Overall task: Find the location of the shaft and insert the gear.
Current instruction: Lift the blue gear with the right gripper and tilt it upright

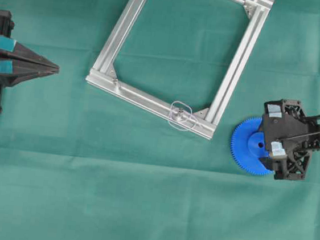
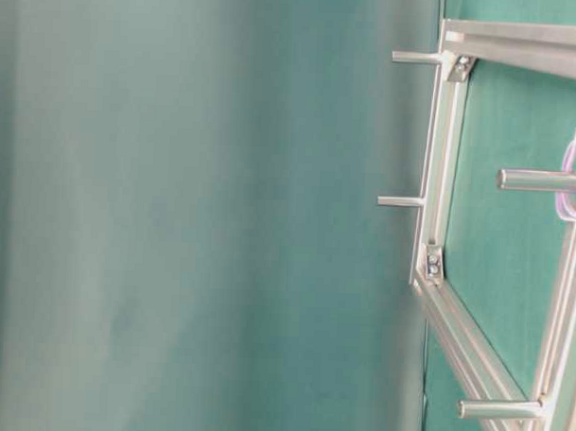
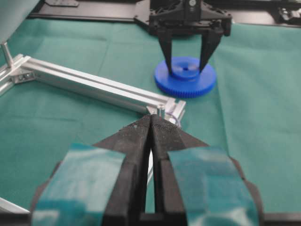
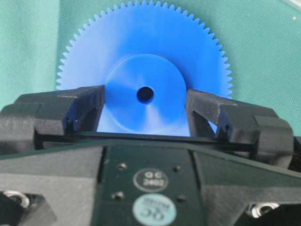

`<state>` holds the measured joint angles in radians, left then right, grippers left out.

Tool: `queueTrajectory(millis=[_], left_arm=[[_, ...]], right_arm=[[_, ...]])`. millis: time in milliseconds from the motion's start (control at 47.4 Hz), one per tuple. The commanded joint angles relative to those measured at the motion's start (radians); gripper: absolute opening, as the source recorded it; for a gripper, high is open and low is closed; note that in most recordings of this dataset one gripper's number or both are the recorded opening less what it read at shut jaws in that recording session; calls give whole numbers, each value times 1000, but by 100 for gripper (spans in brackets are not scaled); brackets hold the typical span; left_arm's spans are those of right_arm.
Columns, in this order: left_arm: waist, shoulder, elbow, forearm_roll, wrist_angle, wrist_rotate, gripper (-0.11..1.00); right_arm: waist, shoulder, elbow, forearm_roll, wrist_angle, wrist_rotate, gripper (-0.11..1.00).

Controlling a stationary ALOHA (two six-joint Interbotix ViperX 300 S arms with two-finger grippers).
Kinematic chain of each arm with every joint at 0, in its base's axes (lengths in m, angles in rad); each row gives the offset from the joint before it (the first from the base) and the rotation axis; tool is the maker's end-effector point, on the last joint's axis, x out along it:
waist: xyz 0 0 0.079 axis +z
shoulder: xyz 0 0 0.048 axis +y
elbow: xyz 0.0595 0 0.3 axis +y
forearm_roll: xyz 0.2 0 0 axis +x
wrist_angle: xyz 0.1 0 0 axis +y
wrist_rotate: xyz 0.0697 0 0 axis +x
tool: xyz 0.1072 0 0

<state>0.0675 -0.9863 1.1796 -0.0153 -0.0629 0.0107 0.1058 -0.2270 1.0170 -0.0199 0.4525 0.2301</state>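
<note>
Blue toothed gear [image 4: 141, 66]; holed raised hub.

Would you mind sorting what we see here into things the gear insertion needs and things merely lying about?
Belonging to the job:
- blue gear, flat on the cloth
- shaft on the aluminium frame
- right gripper, fingers either side of the gear's hub

Merely there:
- green cloth
- left gripper, shut, away from the gear

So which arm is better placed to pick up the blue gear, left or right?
Right. The right claw straddles the raised hub of the gear, one finger each side. The left claw sits shut at the far side, beyond the aluminium frame.
</note>
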Motion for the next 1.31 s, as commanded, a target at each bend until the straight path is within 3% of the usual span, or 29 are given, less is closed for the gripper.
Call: queueTrajectory(millis=[0,359,929,1288], left_arm=[[5,8,-12,-2,-2,0,1],[9,6,-12,-2,5,0,1],[11,2,-14,-3,15,-6,1],[12,14,-12,-3,15,-17,1]], right_arm=[[-3,2,-6,-3,5,2,69],[-3,-14,-23,-2,18,5,69],[-3,-201,-196,-2,287,5,69],[-3,-192,-291,-3,310,6,69]])
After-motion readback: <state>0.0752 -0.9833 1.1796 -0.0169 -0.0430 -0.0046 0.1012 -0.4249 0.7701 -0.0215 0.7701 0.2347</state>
